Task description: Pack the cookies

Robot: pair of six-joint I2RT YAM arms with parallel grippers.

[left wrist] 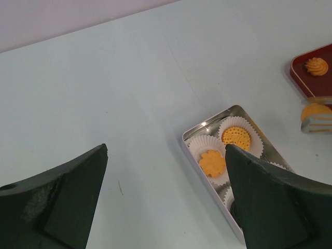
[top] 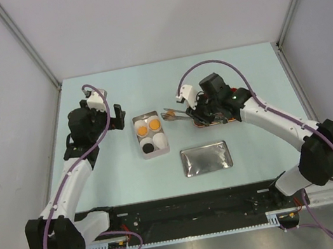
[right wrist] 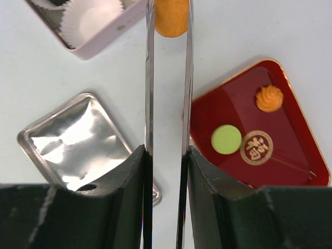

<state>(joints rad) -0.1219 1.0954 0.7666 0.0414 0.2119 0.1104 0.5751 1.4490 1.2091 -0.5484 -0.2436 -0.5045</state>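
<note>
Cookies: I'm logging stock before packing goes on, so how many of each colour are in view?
Orange cookies: at least 5, two in the tin, one in the tongs, two on the red tray.
Green cookie: 1, on the red tray.
Black cookie: 1, in the tin.
Total: at least 7.

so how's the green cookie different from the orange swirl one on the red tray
The green cookie is a flat, smooth round disc; the orange swirl cookie is a ridged, piped rosette. The green cookie lies beside the gold emblem near the middle; the orange swirl cookie sits nearer a rim. Both lie loose on the red tray, neither in the tin yet.
</note>
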